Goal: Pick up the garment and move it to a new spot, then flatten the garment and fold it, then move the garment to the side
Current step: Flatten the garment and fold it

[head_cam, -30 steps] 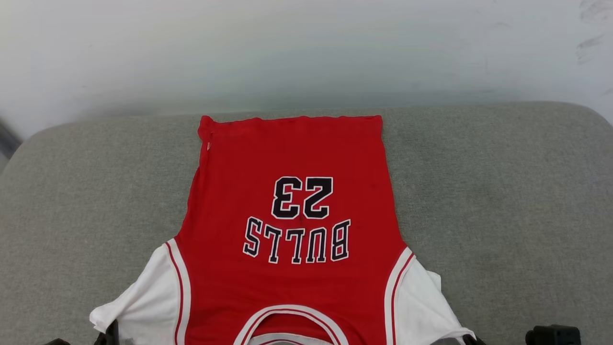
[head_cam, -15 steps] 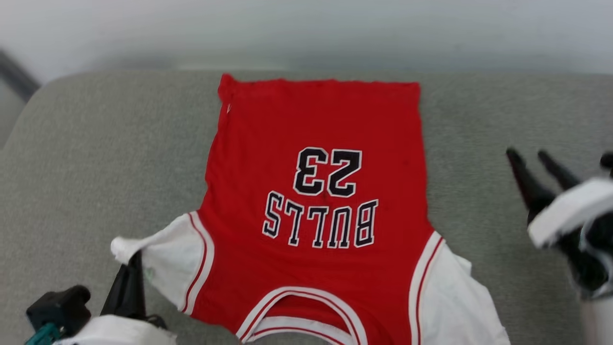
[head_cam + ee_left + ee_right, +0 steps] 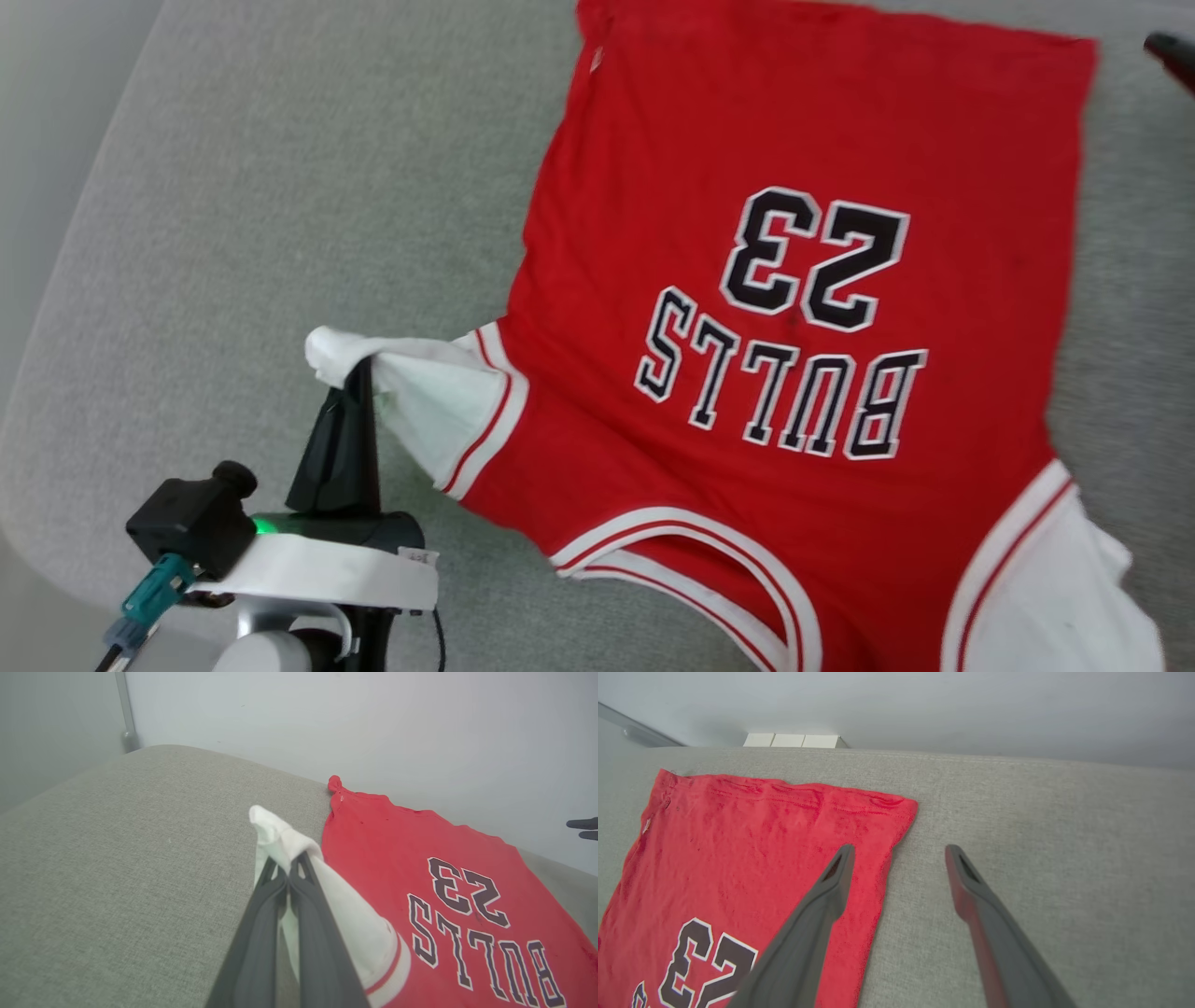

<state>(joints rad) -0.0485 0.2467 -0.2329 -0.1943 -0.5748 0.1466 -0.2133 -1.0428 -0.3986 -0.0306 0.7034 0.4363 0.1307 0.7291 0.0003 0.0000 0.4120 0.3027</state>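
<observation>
The red garment (image 3: 803, 243) lies spread flat on the grey cushion, chest lettering up and collar toward me. My left gripper (image 3: 359, 373) is shut on its white left sleeve (image 3: 411, 383) and holds the sleeve's end lifted off the cushion; the left wrist view shows the same pinch, left gripper (image 3: 286, 865) on the white sleeve (image 3: 280, 835). My right gripper (image 3: 899, 851) hovers open above the garment's (image 3: 738, 844) far right hem corner, one finger over the red cloth and one over bare cushion. A dark fingertip (image 3: 1172, 47) of it shows at the head view's upper right.
The grey cushion (image 3: 280, 215) has a rounded left edge with pale floor beyond it. A pale wall (image 3: 924, 704) rises right behind the cushion's far edge, with a white block (image 3: 791, 740) at its foot. Bare cushion (image 3: 1064, 858) extends to the garment's right.
The head camera has swung down and left. My left gripper has shifted with the white sleeve pinched. My right gripper has gone to the garment's far right corner.
</observation>
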